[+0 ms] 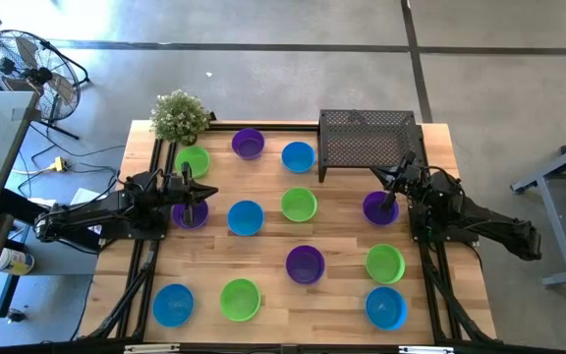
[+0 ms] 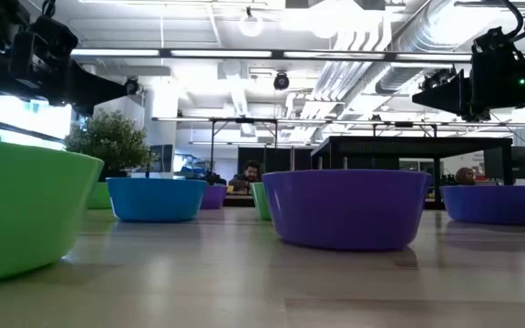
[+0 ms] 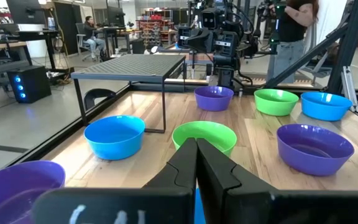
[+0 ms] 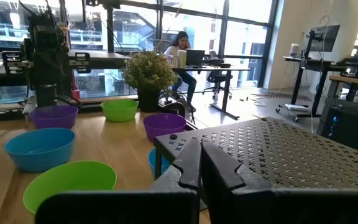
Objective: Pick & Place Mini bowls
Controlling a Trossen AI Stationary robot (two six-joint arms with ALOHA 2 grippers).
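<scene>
A: High view gives the full layout: 12 mini bowls spread over the wooden desk in blue, green and purple. Left claw hangs over the purple bowl at the desk's left side, fingers together, nothing held.

B: Right one?

A: Right claw sits above the purple bowl near the right edge, fingers pressed together too, empty. Both wrist views confirm it: dark fingers meet with no gap.

B: Low view add anything?

A: Only bowl walls at desk height. A green bowl fills the near left, a purple one centre. The claws' tips show there too, at the top corners.

B: Obstacles?

A: Black mesh stand at the far right corner, just behind the right claw. Right wrist view shows its perforated top close by. Potted plant at the far left corner, beside a green bowl.

B: People?

A: 1 seated at a workstation beyond the plant in the right wrist view, 1 standing behind the right arm in the left wrist view.
</scene>
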